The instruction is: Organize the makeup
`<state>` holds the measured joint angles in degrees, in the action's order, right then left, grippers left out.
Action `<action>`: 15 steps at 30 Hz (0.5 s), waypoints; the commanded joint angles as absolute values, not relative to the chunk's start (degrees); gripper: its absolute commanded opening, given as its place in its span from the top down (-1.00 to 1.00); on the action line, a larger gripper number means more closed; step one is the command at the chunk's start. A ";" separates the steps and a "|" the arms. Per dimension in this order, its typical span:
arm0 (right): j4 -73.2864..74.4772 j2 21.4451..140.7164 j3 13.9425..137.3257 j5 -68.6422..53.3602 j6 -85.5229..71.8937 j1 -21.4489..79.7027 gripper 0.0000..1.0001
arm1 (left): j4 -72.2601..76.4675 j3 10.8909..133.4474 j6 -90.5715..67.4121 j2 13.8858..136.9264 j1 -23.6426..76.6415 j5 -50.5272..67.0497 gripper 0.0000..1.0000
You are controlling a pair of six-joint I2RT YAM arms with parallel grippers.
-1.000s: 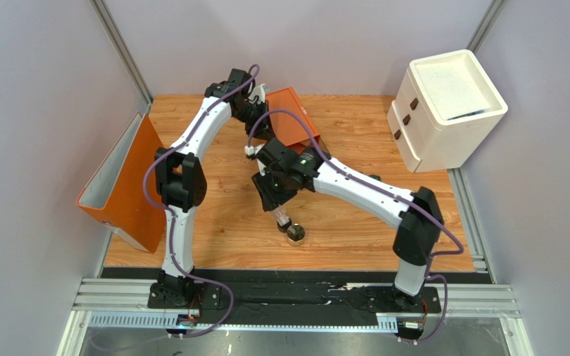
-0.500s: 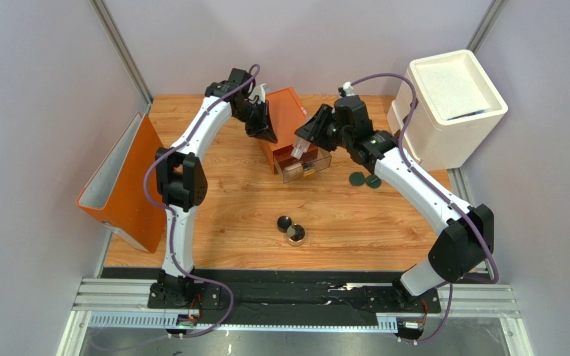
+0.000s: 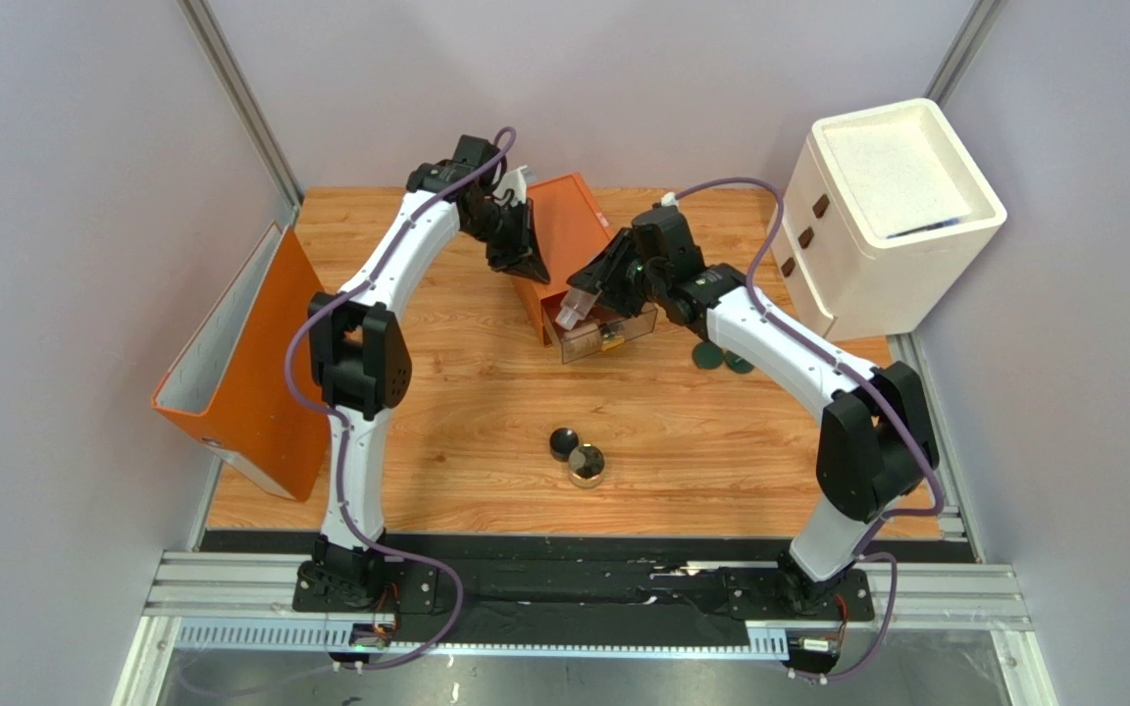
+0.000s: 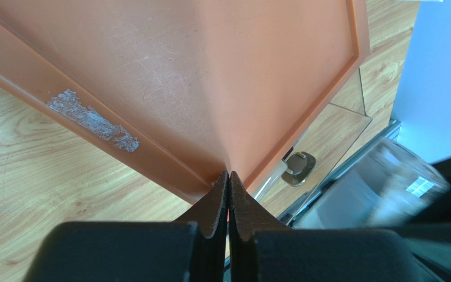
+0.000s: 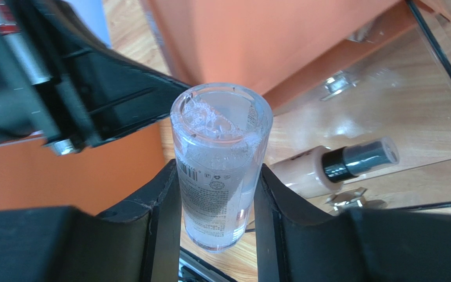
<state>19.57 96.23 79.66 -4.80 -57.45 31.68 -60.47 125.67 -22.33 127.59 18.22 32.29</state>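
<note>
My right gripper (image 3: 580, 308) is shut on the clear tube (image 5: 222, 158), which stands between its fingers (image 5: 166, 200). It hangs over the open clear drawer (image 3: 608, 336) of the orange box (image 3: 574, 228). A tan tube with a dark cap (image 5: 328, 167) lies inside that drawer. My left gripper (image 4: 229, 177) is shut and empty, its tips against the box's near corner (image 4: 210, 76). Two dark-green discs (image 3: 707, 355) lie right of the drawer. The black pot (image 3: 564, 440) and the gold-rimmed jar (image 3: 586, 465) sit side by side nearer the front.
A large orange bin (image 3: 232, 368) leans at the table's left edge. The white cabinet (image 3: 888, 214) stands at the back right. Grey walls close in on three sides.
My right arm swung from beside the two pots up to the open drawer with the clear tube, then shifted slightly left. The left arm stayed still.
</note>
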 commanded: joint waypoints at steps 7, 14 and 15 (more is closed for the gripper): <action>20.11 98.70 82.09 -3.34 -61.17 31.73 0.04 | -63.98 124.01 -19.86 129.46 18.02 26.37 1.00; 22.85 97.65 83.67 -1.32 -60.65 31.82 -0.60 | -64.25 123.92 -19.25 129.37 18.02 25.84 1.00; 22.85 97.39 83.85 -1.23 -60.38 31.82 -0.61 | -64.25 123.84 -19.34 129.46 18.02 25.84 1.00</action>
